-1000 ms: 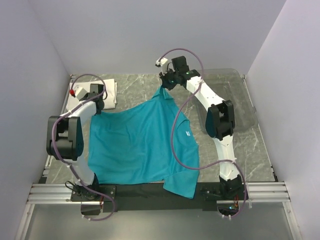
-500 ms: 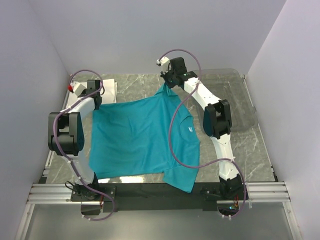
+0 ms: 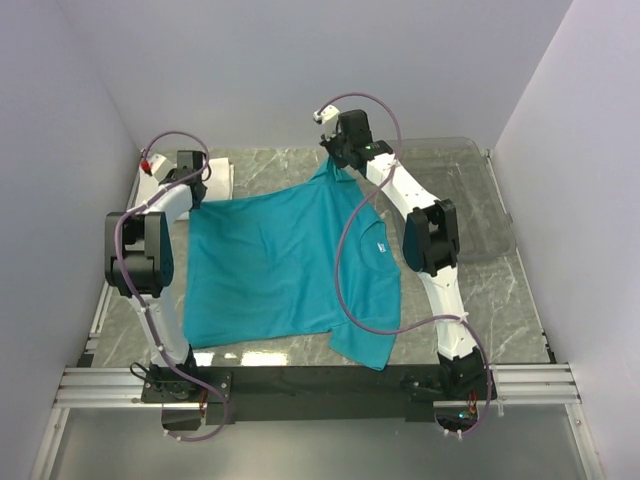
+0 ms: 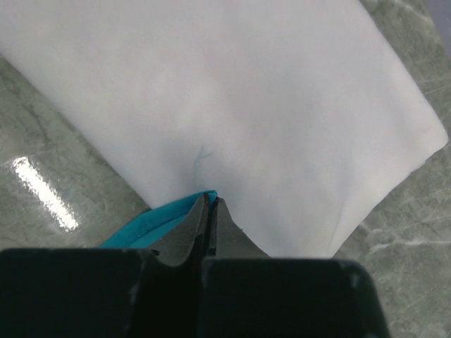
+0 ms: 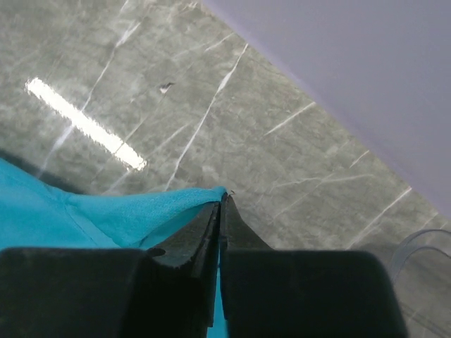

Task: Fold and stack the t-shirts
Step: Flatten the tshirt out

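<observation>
The teal-blue t-shirt [image 3: 290,265] lies spread across the table's middle, its neck label to the right. My left gripper [image 3: 197,196] is shut on its far left corner, and that pinched teal edge [image 4: 151,224] shows over the folded white t-shirt [image 4: 225,120]. In the top view the white t-shirt [image 3: 218,178] sits at the back left, partly hidden by my left arm. My right gripper [image 3: 338,166] is shut on the teal shirt's far right corner [image 5: 141,211], held near the back wall above the marble.
A clear plastic bin [image 3: 475,200] stands at the back right. Walls close in on the left, back and right. A metal rail [image 3: 300,385] runs along the near edge by the arm bases. Cables loop over both arms.
Both grippers have carried the teal shirt's far edge toward the back of the table. The shirt now lies flatter and further back, its left corner over the white shirt.
</observation>
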Action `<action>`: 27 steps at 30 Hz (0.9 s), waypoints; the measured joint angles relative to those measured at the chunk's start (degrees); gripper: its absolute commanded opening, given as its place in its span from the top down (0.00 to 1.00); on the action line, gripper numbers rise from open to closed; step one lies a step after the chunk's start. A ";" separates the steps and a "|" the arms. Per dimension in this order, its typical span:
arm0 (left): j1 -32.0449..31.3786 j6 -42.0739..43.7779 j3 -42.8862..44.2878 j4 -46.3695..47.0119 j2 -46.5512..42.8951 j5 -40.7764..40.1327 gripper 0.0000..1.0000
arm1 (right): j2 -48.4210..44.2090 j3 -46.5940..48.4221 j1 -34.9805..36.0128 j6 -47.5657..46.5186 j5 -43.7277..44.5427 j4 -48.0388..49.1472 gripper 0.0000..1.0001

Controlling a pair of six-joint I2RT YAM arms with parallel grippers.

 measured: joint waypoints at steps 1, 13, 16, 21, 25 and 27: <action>0.17 0.00 0.98 -0.44 0.50 0.02 0.93 | 0.35 0.48 0.00 0.07 0.20 0.13 0.72; 4.55 8.22 6.12 -2.27 -3.50 10.97 0.24 | -6.88 -8.31 -0.48 -3.76 -6.08 -1.22 0.13; 5.75 9.68 0.09 -3.37 -12.11 16.13 0.24 | -17.42 -19.67 -0.81 -14.19 -18.08 -8.85 0.16; 6.47 9.81 -14.60 -6.21 -30.21 23.50 0.26 | -35.17 -37.59 -0.33 -38.66 -34.60 -28.48 0.20; 6.36 7.17 -26.34 -12.61 -42.10 28.39 0.28 | -44.81 -55.32 2.64 -49.46 -38.10 -38.69 0.22; 6.36 5.25 -30.49 -15.69 -46.03 29.83 0.28 | -48.65 -65.24 4.72 -50.71 -37.31 -39.10 0.22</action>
